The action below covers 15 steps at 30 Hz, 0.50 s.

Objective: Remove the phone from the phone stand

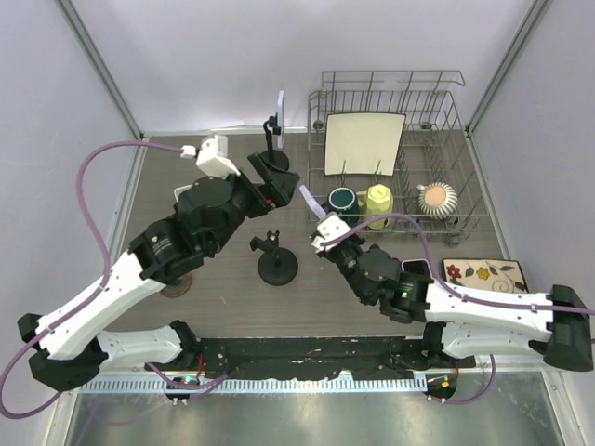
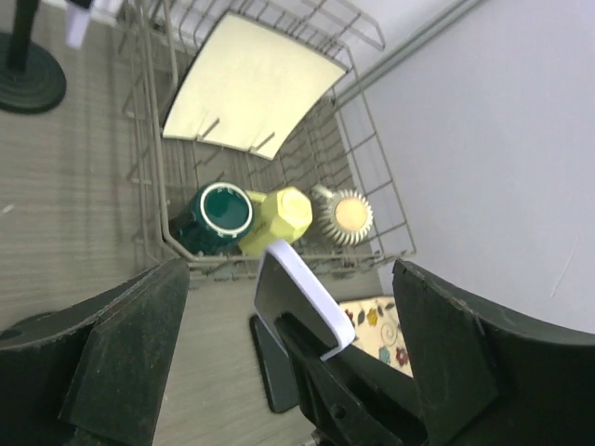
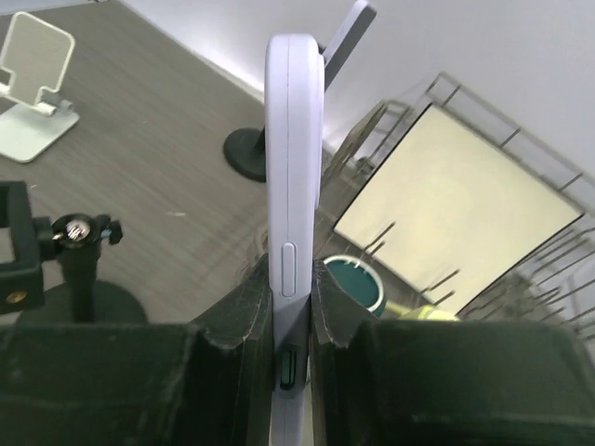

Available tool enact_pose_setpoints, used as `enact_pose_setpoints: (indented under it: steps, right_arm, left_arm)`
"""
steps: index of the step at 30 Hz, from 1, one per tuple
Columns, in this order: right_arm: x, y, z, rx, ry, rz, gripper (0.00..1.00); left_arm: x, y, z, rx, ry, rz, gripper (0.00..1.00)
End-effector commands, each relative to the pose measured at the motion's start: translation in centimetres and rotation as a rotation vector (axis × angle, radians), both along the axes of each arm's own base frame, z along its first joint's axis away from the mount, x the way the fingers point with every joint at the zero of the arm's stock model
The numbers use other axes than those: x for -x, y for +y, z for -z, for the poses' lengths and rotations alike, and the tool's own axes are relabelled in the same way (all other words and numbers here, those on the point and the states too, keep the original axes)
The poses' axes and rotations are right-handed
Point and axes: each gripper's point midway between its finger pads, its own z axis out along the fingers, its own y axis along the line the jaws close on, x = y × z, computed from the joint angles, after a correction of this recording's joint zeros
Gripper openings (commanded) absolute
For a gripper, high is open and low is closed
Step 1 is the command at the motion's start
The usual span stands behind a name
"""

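My right tool (image 3: pixel 293 321) is clamped on the lower end of the lavender phone (image 3: pixel 294 139), which stands upright and edge-on in the air, apart from the black phone stand (image 1: pixel 275 265) and near the dish rack (image 1: pixel 390 79). My left tool (image 2: pixel 293 316) flanks it, jaws wide apart. I should back the left arm away first, then lay the phone flat on bare bench (image 1: pixel 214 297), gently.

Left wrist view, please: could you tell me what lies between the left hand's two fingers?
The phone, pinched by the shut right hand, stands in the gap of the open left hand, touching neither finger; the left wrist view shows it.
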Motion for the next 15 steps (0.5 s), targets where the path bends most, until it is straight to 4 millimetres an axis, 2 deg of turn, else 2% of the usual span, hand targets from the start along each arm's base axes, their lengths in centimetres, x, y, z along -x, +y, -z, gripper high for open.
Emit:
enact_pose_setpoints:
  steps: [1,2,4,5,7,8,12,14,15]
  right_arm:
    - [1.8,-0.9,0.4,-0.202,0.204,-0.042,0.01]
    - [2.2,-1.3,1.8,-0.167,0.255,-0.037,0.01]
    - [3.2,-1.5,2.4,-0.192,0.327,-0.067,0.01]
    - [3.7,-1.8,3.6,-0.206,0.398,-0.061,0.01]
    - [4.7,-1.7,4.4,-0.242,0.478,-0.100,0.01]
    - [5.2,-1.9,5.5,-0.265,0.548,-0.089,0.01]
    - [5.7,-2.9,9.0,-0.345,0.736,-0.052,0.01]
    - [6.7,-2.8,11.0,-0.417,0.861,-0.060,0.01]
    - [6.0,-3.4,11.7,-0.462,0.892,-0.024,0.01]
  left_arm:
    - [-0.5,2.8,-3.0,-0.042,-0.156,-0.054,0.97]
    - [-0.6,3.2,-2.9,-0.092,-0.179,-0.052,0.98]
    - [-0.5,3.9,-2.8,-0.142,-0.199,-0.054,0.99]
    - [-0.6,4.0,-2.5,-0.191,-0.214,-0.049,0.99]
    - [-0.8,4.6,-2.1,-0.226,-0.220,-0.059,1.00]
    - [-0.7,4.8,-1.9,-0.240,-0.222,-0.059,1.00]
    - [-0.9,5.4,-0.5,-0.313,-0.225,-0.059,1.00]
    - [-1.0,5.6,0.4,-0.338,-0.216,-0.057,1.00]
    - [-1.0,5.7,0.6,-0.346,-0.215,-0.058,1.00]
